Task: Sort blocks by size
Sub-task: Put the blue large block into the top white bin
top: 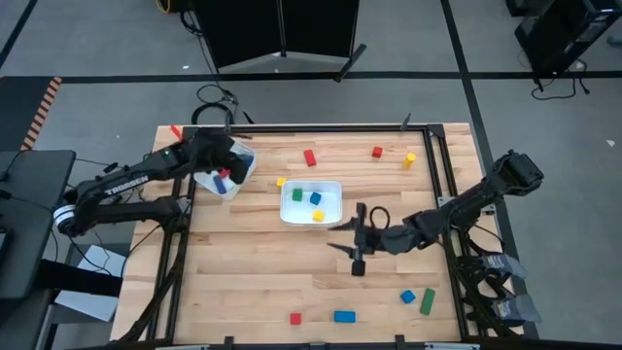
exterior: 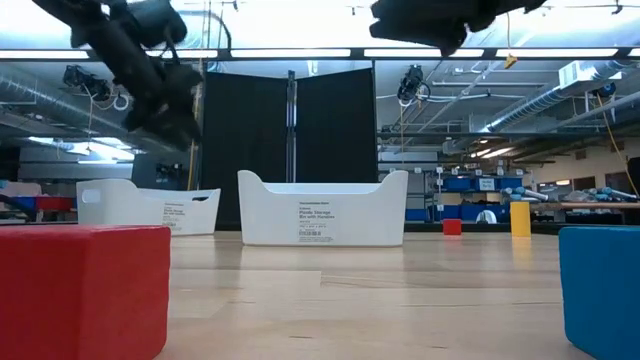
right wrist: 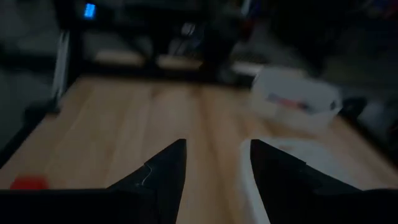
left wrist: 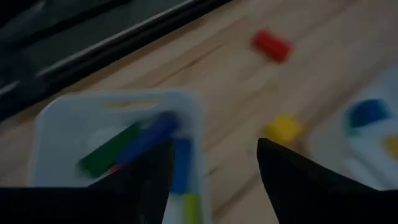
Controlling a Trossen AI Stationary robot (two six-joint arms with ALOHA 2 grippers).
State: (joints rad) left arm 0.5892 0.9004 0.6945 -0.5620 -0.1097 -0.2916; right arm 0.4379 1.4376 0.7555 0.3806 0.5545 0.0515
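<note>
A white tray (top: pixel 225 177) at the far left holds long bars: green (left wrist: pixel 109 152), blue (left wrist: pixel 152 134) and others. My left gripper (left wrist: pixel 214 146) hovers open and empty just above it (top: pixel 222 167). A second white tray (top: pixel 311 202) in the middle holds small green, blue and yellow cubes. My right gripper (top: pixel 342 237) is open and empty (right wrist: pixel 214 146), high over the table just right of that tray. Loose blocks lie on the table: red (top: pixel 310 157), red (top: pixel 377 152), yellow (top: pixel 410 158), yellow (top: pixel 281 181), blue (top: pixel 344 316), green (top: pixel 428 301).
More loose blocks lie near the front edge: a red cube (top: pixel 295 318) and a blue bar (top: pixel 408 297). A red piece (top: pixel 175 130) sits at the far left corner. A dark metal frame (top: pixel 442 194) runs along the table's sides.
</note>
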